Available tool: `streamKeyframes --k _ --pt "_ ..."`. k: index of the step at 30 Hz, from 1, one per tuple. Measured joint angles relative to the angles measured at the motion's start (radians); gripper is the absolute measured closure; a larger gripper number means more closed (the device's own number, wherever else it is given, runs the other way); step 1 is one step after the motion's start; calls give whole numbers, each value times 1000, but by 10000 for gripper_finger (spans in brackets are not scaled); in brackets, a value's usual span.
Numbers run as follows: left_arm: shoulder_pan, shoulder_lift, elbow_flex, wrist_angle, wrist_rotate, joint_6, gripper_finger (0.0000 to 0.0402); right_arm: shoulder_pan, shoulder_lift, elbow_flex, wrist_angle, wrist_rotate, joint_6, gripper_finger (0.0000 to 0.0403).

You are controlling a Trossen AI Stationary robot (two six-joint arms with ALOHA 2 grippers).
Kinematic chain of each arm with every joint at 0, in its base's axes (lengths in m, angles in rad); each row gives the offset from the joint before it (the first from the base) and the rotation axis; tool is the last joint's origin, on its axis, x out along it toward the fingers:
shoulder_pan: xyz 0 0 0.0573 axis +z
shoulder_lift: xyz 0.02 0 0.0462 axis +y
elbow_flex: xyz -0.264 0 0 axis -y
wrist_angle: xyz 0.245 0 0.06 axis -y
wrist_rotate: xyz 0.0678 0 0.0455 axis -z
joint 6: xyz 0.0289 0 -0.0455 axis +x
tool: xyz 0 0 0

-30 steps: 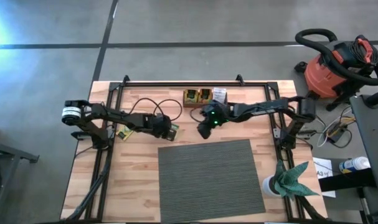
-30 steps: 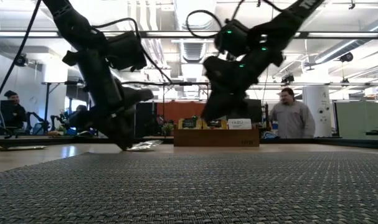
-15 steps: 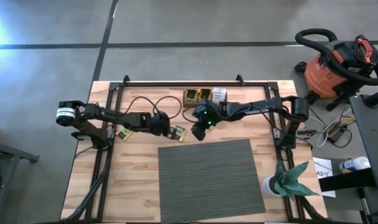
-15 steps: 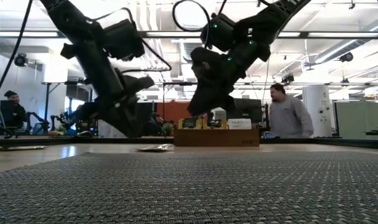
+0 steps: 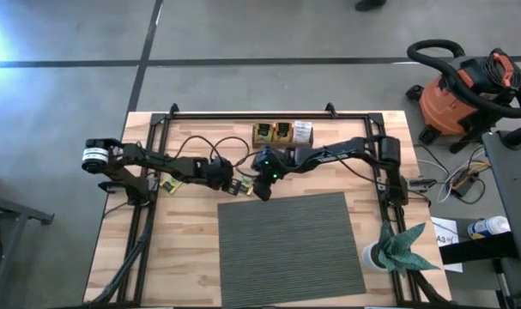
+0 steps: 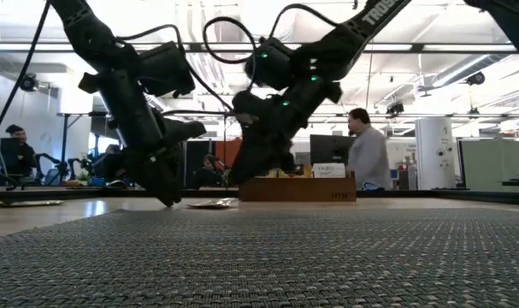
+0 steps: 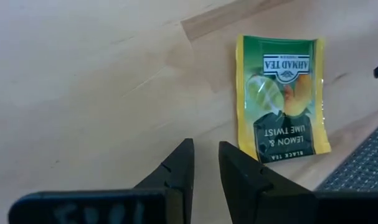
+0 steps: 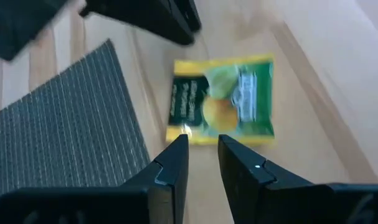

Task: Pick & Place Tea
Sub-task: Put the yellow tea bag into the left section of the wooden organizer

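With the yellow-green tea sachet (image 8: 223,99) lying flat on the wood beside the grey mat (image 8: 64,124), the right gripper (image 8: 203,155), fingers slightly apart and empty, should descend squarely over one edge

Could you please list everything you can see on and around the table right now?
Tea sachet: one, yellow-green with dark lower half, flat on the wood beside the mat's far edge, between both grippers.
Second sachet: one, yellow-green, on the wood under the left arm.
Wooden tray: one, brown, at the table's far edge, holding sachets.
Mat: one, grey ribbed, near middle of the table.
Table: one, light wood.
Vacuum: one, orange and black, on the floor to the right.
People: three, one in a grey top standing behind the table, one in dark clothes at the left, one lower down in the middle background.
Left gripper: fingers narrowly apart, empty, next to the sachet.
Right gripper: fingers narrowly apart, empty, over the sachet's edge.
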Motion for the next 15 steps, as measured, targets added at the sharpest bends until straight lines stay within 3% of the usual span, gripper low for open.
streamKeyframes --k 15 --pt "-34 18 -3 120 32 -30 331 -5 74 62 -14 14 -81 320"
